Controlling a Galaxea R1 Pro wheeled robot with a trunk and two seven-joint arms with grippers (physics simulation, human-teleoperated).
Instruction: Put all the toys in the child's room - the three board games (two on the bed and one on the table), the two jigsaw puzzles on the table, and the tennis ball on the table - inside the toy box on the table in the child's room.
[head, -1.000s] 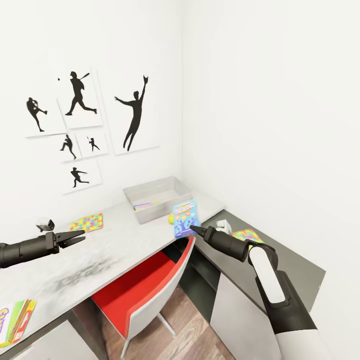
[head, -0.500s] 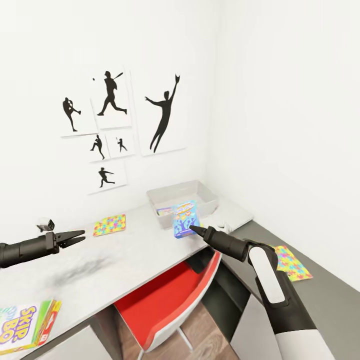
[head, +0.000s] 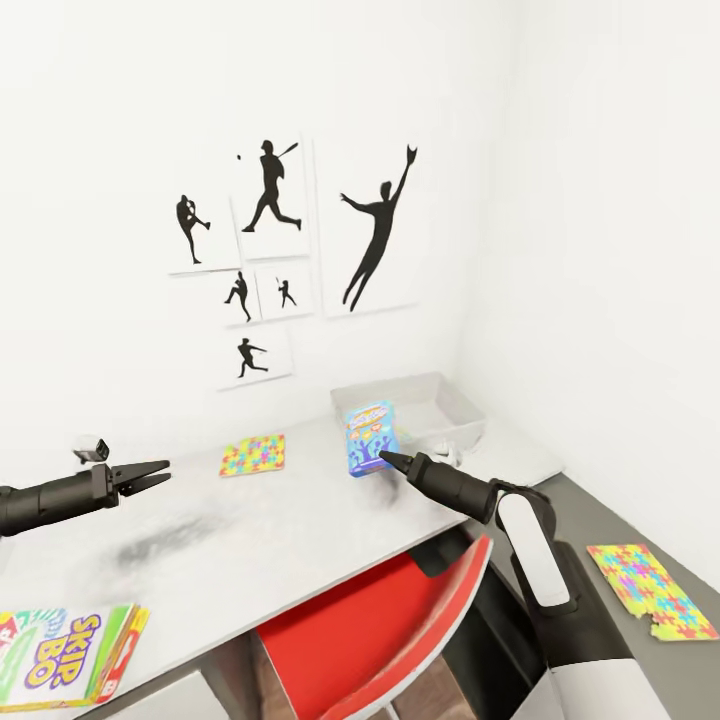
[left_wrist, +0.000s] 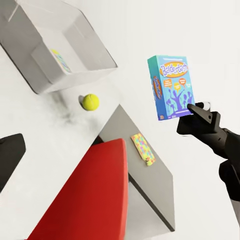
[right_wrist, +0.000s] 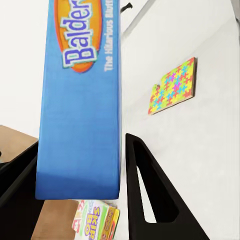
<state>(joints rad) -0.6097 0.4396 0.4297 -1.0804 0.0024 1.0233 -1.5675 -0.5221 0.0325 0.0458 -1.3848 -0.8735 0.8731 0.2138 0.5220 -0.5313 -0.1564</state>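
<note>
At the bottom left of the head view we see a green-edged board game printed "SKIP BO" lying flat on the near corner of the table. Bottom centre, a red chair is tucked under the table edge. At the lower right a jigsaw puzzle lies on the dark lower cabinet top.

Our left gripper hovers at the left edge over the table, fingers spread and holding nothing. Our right gripper reaches in from the lower right and pinches the bottom edge of the small blue board game, which stands upright in the air above the table; in the right wrist view that box sits clamped between the two dark fingers.

Further back, a second jigsaw puzzle lies flat on the table at centre left. The left wrist view shows the tennis ball on the table just beside the toy box.

Behind the blue game in the head view, the toy box rests in the corner against the white walls. Black baseball silhouette posters hang above.
</note>
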